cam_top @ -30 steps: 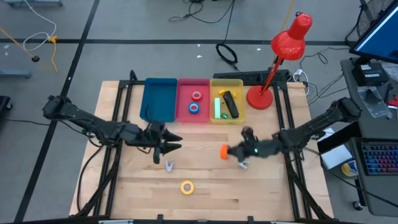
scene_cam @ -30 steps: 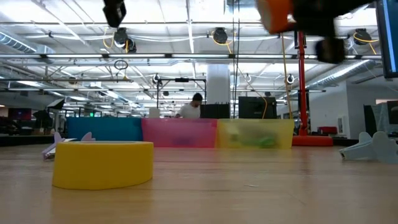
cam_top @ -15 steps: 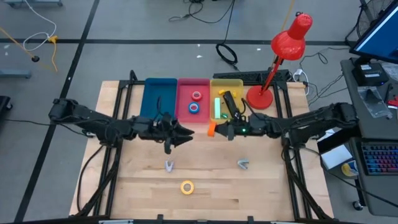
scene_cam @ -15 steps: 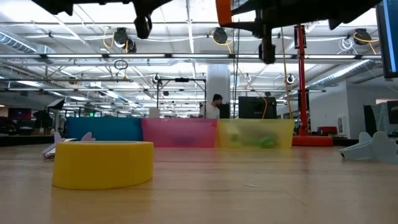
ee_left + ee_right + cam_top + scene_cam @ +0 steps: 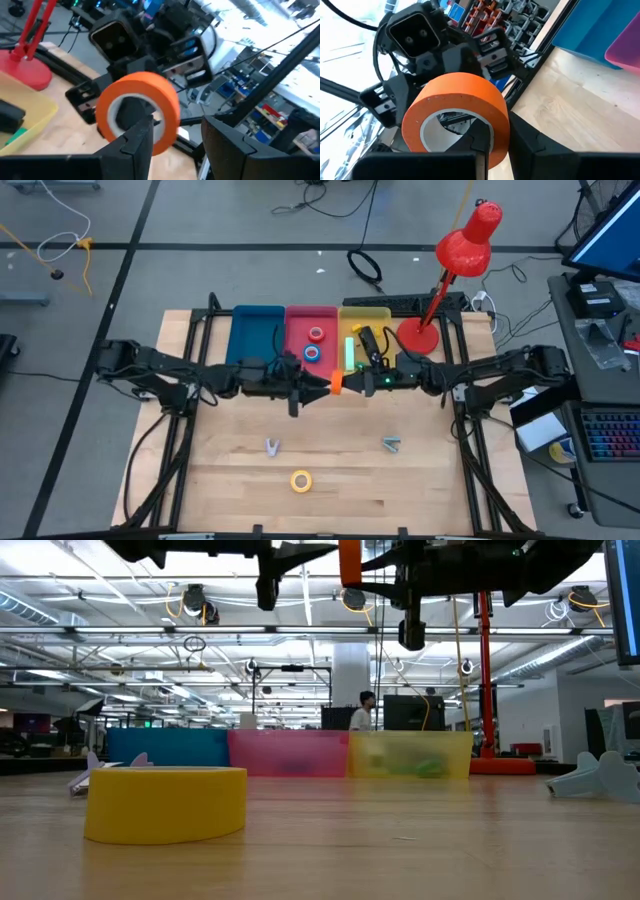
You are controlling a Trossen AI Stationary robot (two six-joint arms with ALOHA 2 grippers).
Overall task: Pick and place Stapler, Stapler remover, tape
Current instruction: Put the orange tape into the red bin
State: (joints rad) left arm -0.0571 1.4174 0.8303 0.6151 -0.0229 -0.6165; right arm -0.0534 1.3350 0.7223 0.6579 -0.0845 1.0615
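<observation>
The orange-red tape roll (image 5: 338, 383) hangs in the air in front of the pink bin (image 5: 311, 365), held by my right gripper (image 5: 346, 384). My left gripper (image 5: 320, 385) faces it from the table's left, open, with its fingertips at the roll's rim (image 5: 170, 117). A yellow tape roll (image 5: 301, 479) lies flat on the near part of the table. Two small silvery clawed pieces (image 5: 272, 446) (image 5: 391, 444) rest on the wood. A red and a blue roll (image 5: 313, 352) lie in the pink bin. My right gripper holds the orange-red roll by the wall of its ring (image 5: 501, 125), with one finger (image 5: 480, 134) inside the hole and the other outside. The fingers come level from the table's right. The roll is lifted clear and stands on edge, its hole facing the left gripper. My left gripper has one finger (image 5: 137, 137) in front of the roll's lower rim; I cannot tell whether it touches.
Blue (image 5: 255, 340), pink and yellow (image 5: 365, 320) bins stand in a row at the far edge; the yellow one holds a black stapler (image 5: 371, 348) and a green object. A red desk lamp (image 5: 455, 260) stands at the far right corner.
My right gripper has carried the orange-red roll up and away from the table's right middle, toward the far edge and left, to a spot in front of the pink bin. My left gripper has moved right and toward the far edge to meet the roll.
</observation>
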